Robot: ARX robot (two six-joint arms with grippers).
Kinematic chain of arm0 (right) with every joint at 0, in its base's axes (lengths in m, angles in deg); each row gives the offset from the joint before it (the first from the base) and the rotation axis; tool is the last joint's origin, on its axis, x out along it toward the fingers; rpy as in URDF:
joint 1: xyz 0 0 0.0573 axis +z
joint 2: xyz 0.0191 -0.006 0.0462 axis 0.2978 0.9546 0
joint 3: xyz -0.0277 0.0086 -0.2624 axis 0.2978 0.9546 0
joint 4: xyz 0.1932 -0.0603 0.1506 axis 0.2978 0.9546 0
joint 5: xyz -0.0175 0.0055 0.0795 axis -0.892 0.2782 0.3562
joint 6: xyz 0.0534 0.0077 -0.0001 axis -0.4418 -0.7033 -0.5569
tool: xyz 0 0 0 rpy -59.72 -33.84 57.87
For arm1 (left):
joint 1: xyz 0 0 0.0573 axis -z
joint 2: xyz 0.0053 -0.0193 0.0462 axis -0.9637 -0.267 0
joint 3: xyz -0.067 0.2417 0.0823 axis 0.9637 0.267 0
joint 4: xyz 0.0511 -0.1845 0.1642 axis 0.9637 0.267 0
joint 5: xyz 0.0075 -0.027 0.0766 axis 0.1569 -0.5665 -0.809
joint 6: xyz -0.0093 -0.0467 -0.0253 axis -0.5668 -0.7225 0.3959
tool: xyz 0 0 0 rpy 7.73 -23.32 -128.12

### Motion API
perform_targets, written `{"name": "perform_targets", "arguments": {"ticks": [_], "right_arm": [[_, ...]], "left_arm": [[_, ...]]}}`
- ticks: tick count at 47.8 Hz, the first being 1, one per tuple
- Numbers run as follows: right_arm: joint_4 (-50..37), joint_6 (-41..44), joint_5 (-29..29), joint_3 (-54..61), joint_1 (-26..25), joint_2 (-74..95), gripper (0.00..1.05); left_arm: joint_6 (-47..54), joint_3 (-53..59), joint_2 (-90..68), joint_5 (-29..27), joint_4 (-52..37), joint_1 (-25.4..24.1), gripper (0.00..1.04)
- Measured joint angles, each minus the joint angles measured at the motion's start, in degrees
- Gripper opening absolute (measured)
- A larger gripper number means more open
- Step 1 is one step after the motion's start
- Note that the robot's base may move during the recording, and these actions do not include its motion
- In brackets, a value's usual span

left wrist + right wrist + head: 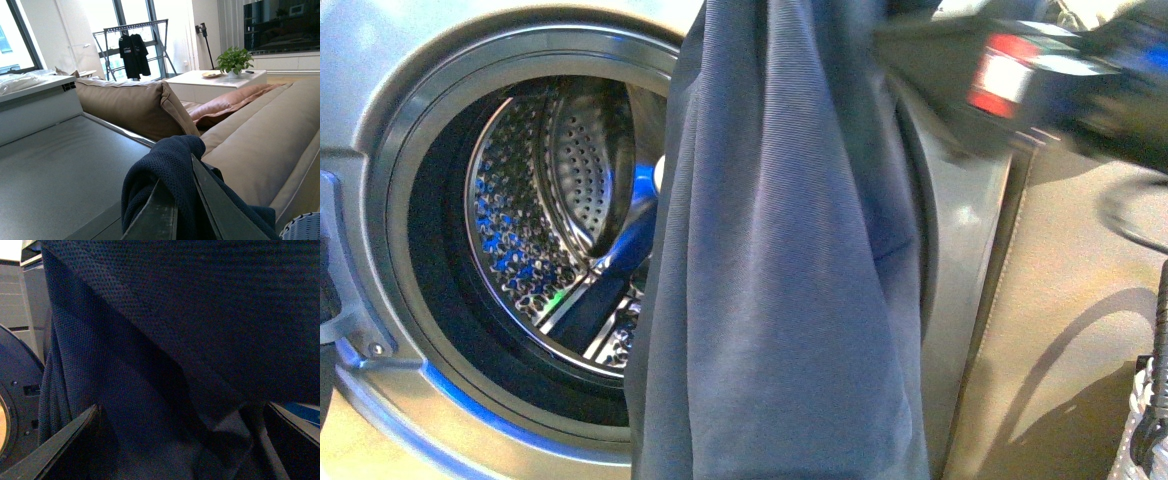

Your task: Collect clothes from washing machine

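The clothes (pixel 780 260), a dark navy-blue garment, hang limp from above the frame's top down past its bottom, covering the right half of the washing machine's (pixel 360 120) open porthole. The perforated steel drum (pixel 550 210) shows to the left of the garment. My left gripper (pixel 179 172) is shut on a bunch of the clothes (pixel 160 170), held high beside the machine's grey top (pixel 55 170). My right gripper (pixel 182 410) is open, fingers (pixel 75 435) wide apart, with the hanging clothes (pixel 165 340) close in front of it. My right arm (pixel 1040 80) shows blurred at the upper right.
A tan sofa (pixel 260 135) with a brown cushion (pixel 225 107) stands beside the machine. Behind it are a white table (pixel 200 82) with a plant and a clothes rack (pixel 132 50). A woven white basket (pixel 1145 420) is at the lower right edge. The machine's door (pixel 15 395) shows in the right wrist view.
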Motion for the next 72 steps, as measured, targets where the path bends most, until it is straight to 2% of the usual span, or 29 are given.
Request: {"name": "perform_targets", "arguments": {"ticks": [22,48,60,72], "right_arm": [[-2.1,-4.9,-1.6,-2.2,8.9,3.5,0.97],[0.7,-7.4,-6.9,-9.0,12.5,7.6,0.97],[3.5,-9.4,-14.0,-13.4,13.7,10.7,0.97],[5.6,-12.1,-16.2,-14.7,13.8,11.2,0.97]], "left_arm": [[0.0,0.0,0.0,0.0,0.0,0.0,0.06],[0.0,0.0,0.0,0.0,0.0,0.0,0.06],[0.0,0.0,0.0,-0.1,0.0,0.0,0.06],[0.0,0.0,0.0,-0.1,0.0,0.0,0.06]]}}
